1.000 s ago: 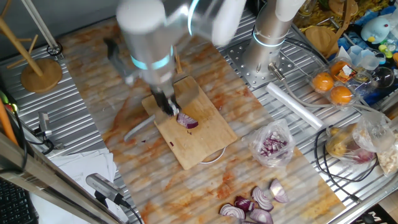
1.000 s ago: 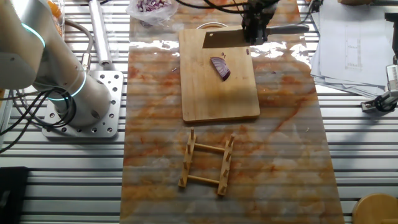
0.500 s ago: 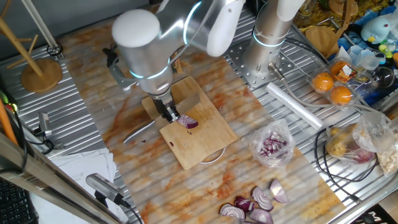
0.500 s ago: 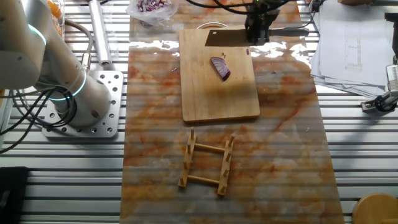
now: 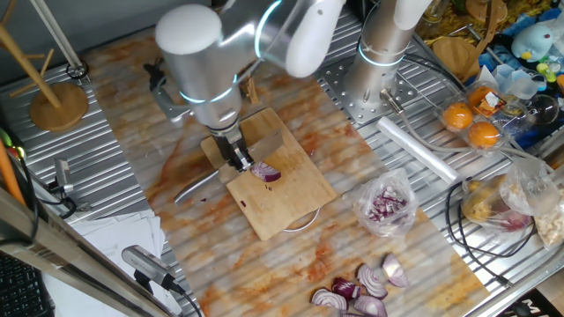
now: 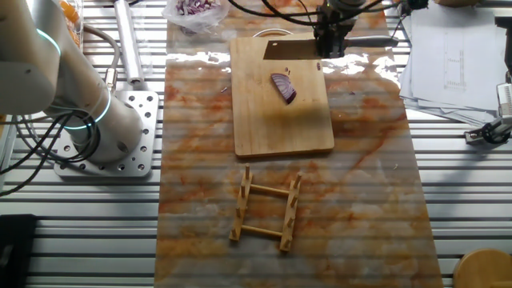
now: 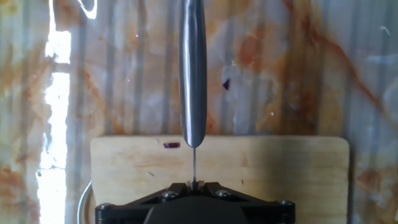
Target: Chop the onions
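Arm, one: our silver arm reaches in from its base (image 5: pixel 381 53) at the table's edge, elbow raised, wrist (image 5: pixel 201 66) turned straight down with a lit blue ring round it.

Claw (image 5: pixel 236 157), one: dark, two-fingered, pointing downward, closed on the knife (image 6: pixel 300 50) where blade meets handle. In the hand view our fingers (image 7: pixel 214 190) press together on the thin blade edge, jaws meeting at the middle, handle running straight away from us.
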